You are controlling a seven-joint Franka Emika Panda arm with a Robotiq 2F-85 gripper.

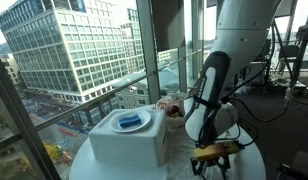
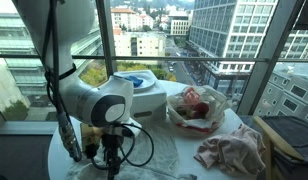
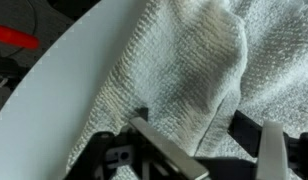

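My gripper (image 3: 216, 152) points down at a white woven towel (image 3: 184, 55) spread on the round white table (image 3: 49, 95). The jaws are open, one finger on each side of a raised fold of the towel. In both exterior views the gripper (image 1: 212, 156) (image 2: 108, 160) is low over the table near its edge, with the towel (image 2: 162, 150) beneath it. Whether the fingertips touch the cloth cannot be told.
A white box with a blue object on top (image 1: 129, 135) (image 2: 144, 88) stands at the window. A clear bag with red contents (image 1: 172, 108) (image 2: 194, 108) lies beside it. A crumpled pinkish cloth (image 2: 234, 150) lies on the table. A red object (image 3: 14, 38) shows beyond the table edge.
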